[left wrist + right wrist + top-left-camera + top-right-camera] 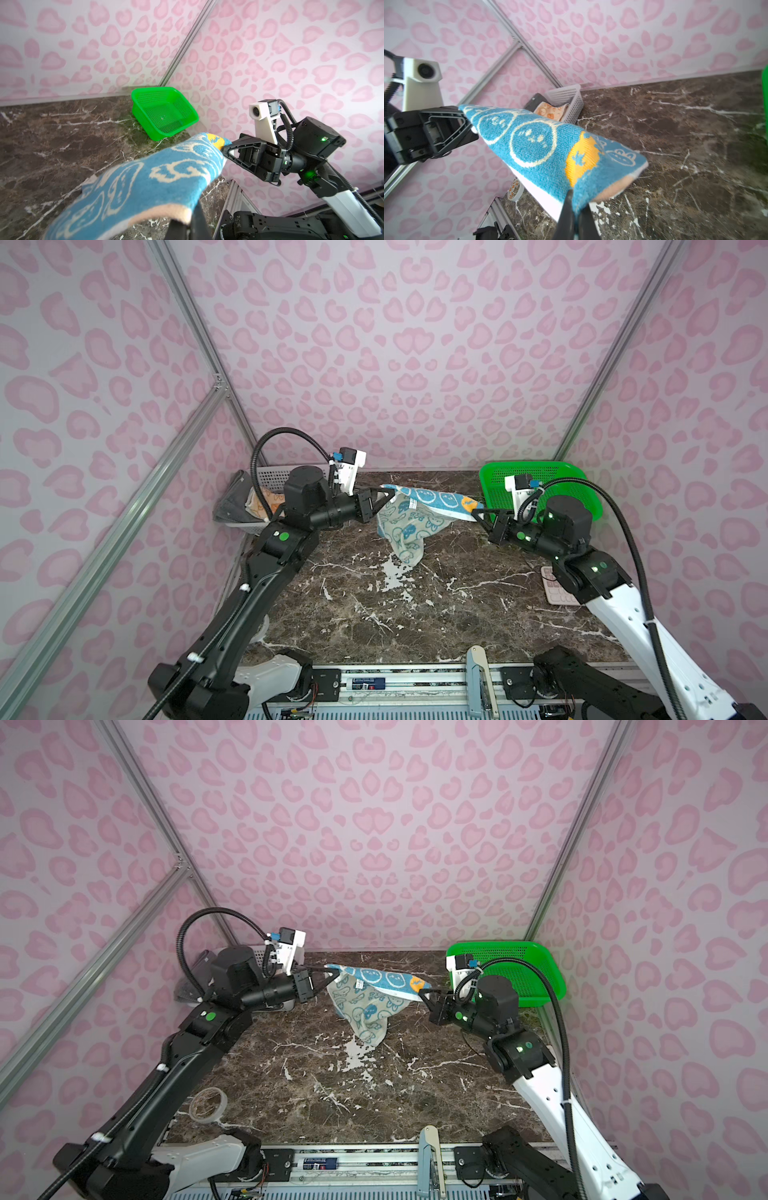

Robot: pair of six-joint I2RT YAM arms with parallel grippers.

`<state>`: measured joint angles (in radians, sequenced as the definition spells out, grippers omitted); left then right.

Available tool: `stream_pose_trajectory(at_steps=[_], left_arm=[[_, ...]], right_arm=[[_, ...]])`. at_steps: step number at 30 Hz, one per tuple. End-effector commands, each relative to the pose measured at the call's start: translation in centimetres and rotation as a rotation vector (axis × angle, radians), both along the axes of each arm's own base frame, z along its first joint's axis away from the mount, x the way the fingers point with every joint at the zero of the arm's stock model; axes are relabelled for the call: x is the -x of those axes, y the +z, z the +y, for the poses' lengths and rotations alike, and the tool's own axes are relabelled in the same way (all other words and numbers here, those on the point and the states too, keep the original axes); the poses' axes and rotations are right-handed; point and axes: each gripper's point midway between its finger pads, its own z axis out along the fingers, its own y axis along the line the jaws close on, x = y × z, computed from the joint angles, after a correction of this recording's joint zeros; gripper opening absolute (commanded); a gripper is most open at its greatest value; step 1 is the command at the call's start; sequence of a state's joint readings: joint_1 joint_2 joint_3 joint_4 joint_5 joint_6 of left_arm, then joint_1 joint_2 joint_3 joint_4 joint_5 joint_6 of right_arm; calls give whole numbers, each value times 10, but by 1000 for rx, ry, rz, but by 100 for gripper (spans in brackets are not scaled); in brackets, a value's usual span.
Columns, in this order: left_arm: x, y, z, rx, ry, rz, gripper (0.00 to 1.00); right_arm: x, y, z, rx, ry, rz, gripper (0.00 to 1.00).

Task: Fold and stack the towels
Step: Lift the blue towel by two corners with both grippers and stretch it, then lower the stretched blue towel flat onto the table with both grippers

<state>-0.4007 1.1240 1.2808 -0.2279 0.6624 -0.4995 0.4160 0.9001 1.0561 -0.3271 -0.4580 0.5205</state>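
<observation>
You see only part of the orange towel [262, 500] and the dark grey towel [230, 499]; the left arm [266, 572] hides much of their white basket [272, 475].

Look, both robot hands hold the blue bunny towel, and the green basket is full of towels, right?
No: the left gripper and right gripper do hold the blue towel, but the green basket is empty; the left wrist view shows it.

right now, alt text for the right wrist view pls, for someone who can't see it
A blue towel with cream rabbit prints hangs stretched above the marble table between the left arm's jaws and the right arm's jaws, each shut on a corner. Behind it a white basket holds an orange towel.
</observation>
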Motion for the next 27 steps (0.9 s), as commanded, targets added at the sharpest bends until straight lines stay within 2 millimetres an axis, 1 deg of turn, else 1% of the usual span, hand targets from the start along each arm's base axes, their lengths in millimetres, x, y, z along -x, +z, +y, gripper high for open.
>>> stream_pose_trajectory(at_steps=[1, 3, 6, 8, 10, 12, 14, 15, 17, 18, 20, 21, 23, 26, 27], left_arm=[[24, 19, 11, 6, 9, -54, 4], [35, 33, 20, 21, 44, -90, 4], [41, 47, 29, 42, 88, -124, 4], [33, 47, 32, 35, 131, -127, 4], [16, 41, 35, 12, 189, -116, 4], [-13, 28, 37, -16, 250, -83, 4], [-45, 8, 35, -41, 283, -30, 4], [-60, 5, 36, -45, 301, -18, 4], [-95, -11, 33, -64, 311, 17, 4], [-110, -20, 33, -73, 317, 31, 4], [-143, -44, 30, -98, 308, 70, 4], [-156, -51, 29, -107, 298, 77, 4], [-184, -74, 25, -134, 280, 100, 4], [-215, -101, 18, -145, 234, 137, 3], [-223, -109, 16, -142, 216, 154, 3]], right_arm=[[14, 26, -15, -38, -68, -87, 0], [22, 42, -23, -73, -99, -121, 0], [26, 57, -29, -89, -117, -159, 0], [20, 63, -29, -94, -134, -169, 0], [4, 58, -28, -61, -163, -154, 0], [-22, 48, -27, -21, -191, -112, 0], [-52, 33, -27, -7, -210, -52, 0], [-68, 25, -28, -6, -220, -18, 0], [-104, 4, -29, -12, -228, 59, 0], [-118, -4, -27, -15, -222, 81, 0], [-150, -26, -25, -14, -222, 117, 0], [-164, -33, -24, -17, -217, 129, 0], [-195, -49, -20, -33, -197, 156, 0], [-229, -73, -15, -35, -175, 217, 0], [-237, -74, -13, -40, -159, 222, 0]])
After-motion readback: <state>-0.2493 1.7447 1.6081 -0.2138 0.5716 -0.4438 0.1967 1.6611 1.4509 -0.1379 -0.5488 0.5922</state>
